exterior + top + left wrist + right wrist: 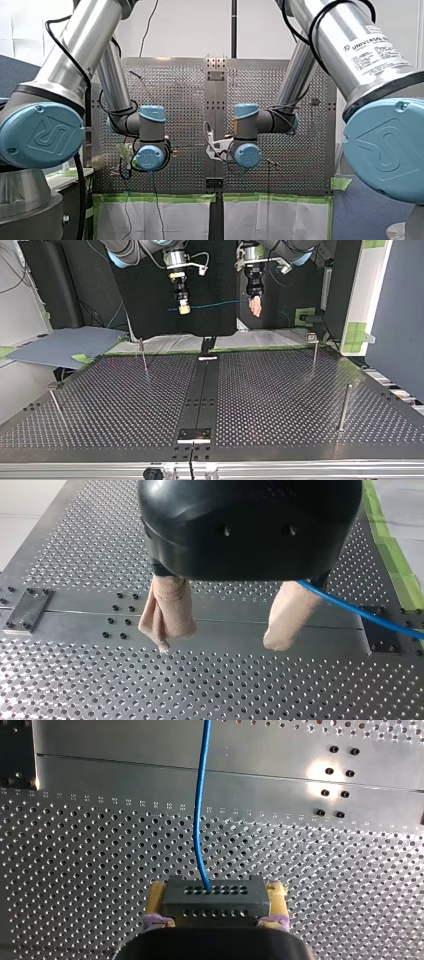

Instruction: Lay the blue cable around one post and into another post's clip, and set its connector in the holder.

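High above the table, my right gripper (215,922) is shut on a grey connector block (215,901), yellow pads on both of its sides. The blue cable (200,810) leaves the block's face and runs away from it. In the top view the blue cable (215,304) spans from my right gripper (183,309) across to my left gripper (256,307). My left gripper (220,645) is open, beige padded fingers (167,612) apart with nothing between the tips. The blue cable (360,611) comes out from behind one finger and trails off to the side.
Thin metal posts stand on the perforated table (280,390): one (144,356) and another (314,351) at the far side, one (344,407) at the top view's right, one (56,405) at its left. A dark centre rail (202,385) carries a small plate (195,434).
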